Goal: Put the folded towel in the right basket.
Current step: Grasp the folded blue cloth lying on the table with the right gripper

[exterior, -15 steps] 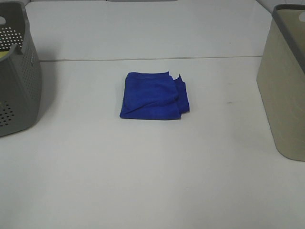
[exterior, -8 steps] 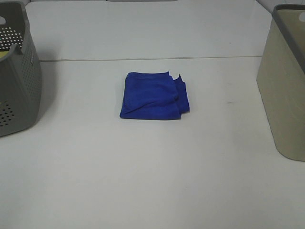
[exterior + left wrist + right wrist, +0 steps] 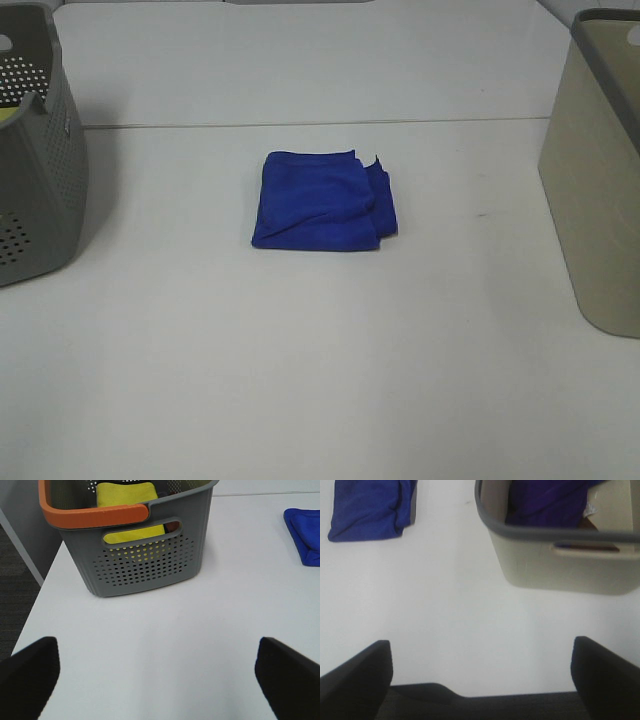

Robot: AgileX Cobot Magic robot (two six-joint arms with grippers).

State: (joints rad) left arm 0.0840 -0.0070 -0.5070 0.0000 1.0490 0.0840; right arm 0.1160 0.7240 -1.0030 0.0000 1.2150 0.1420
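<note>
A folded blue towel lies flat near the middle of the white table; it also shows in the left wrist view and the right wrist view. The right basket is beige with a grey rim, at the table's right edge; in the right wrist view it holds dark blue cloth. My left gripper is open and empty over the table's left front, short of the grey basket. My right gripper is open and empty at the table's front edge, near the beige basket. Neither gripper shows in the exterior view.
A grey perforated basket with an orange handle stands at the left edge and holds a yellow cloth. The table's front edge drops to dark floor.
</note>
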